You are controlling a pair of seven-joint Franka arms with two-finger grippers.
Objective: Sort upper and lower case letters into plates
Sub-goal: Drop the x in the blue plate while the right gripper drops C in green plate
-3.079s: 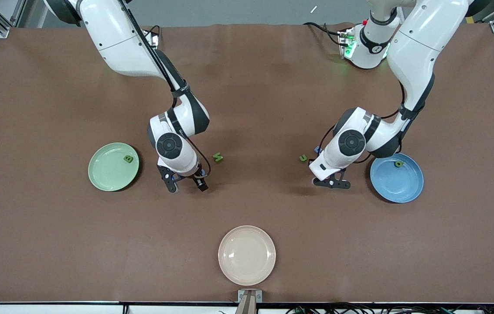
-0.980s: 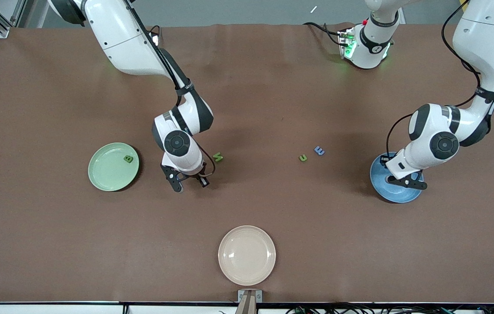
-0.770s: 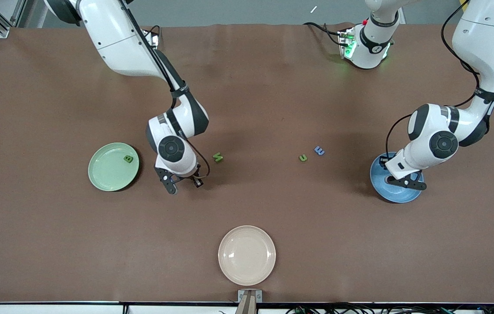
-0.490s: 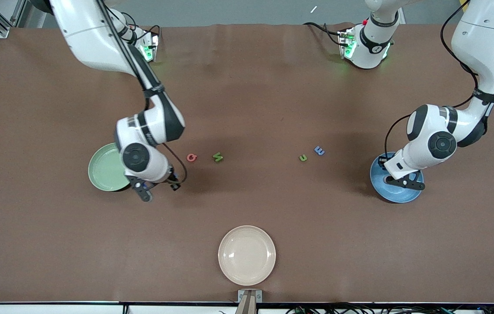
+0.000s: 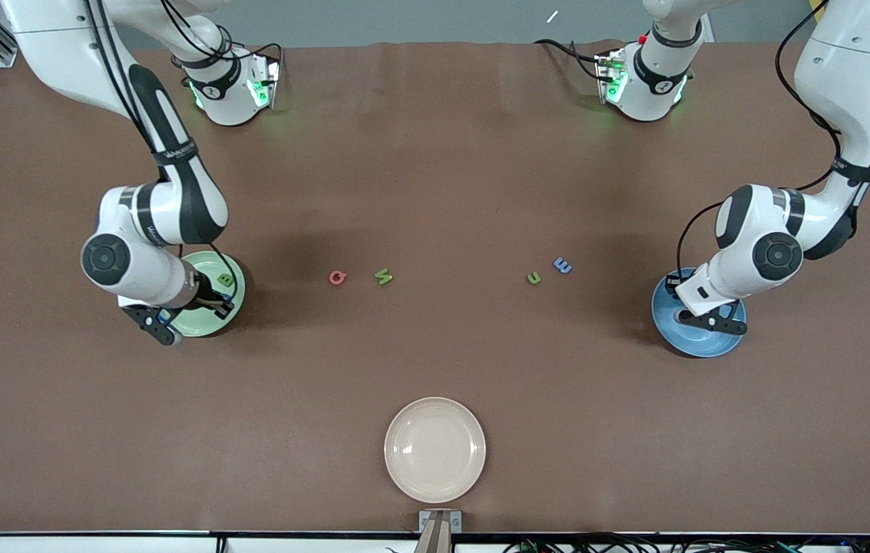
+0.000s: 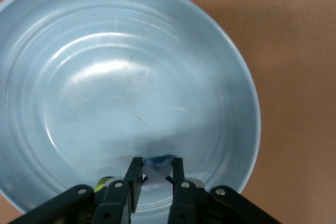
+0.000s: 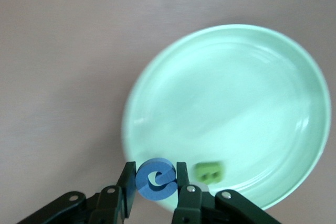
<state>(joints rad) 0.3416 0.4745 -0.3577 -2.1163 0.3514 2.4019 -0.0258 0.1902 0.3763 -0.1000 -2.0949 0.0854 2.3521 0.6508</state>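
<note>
My right gripper (image 5: 190,319) is over the edge of the pale green plate (image 5: 208,267), shut on a blue letter (image 7: 155,179). A green letter (image 5: 226,280) lies in that plate; it also shows in the right wrist view (image 7: 209,171). My left gripper (image 5: 711,322) is low over the blue plate (image 5: 699,349), shut on a small blue letter (image 6: 156,165). A bit of a green letter (image 6: 101,184) shows beside its finger. On the table between the plates lie a red letter (image 5: 337,277), a green letter (image 5: 383,276), another green letter (image 5: 534,278) and a blue letter (image 5: 562,266).
A cream-beige plate (image 5: 435,449) stands near the table edge nearest the front camera, midway along it. Both arm bases (image 5: 227,84) (image 5: 646,77) stand at the table edge farthest from the front camera.
My right arm has swung from beside the red and green letters to over the pale green plate, carrying the blue letter. My left gripper moved earlier to the blue plate and now holds still.
</note>
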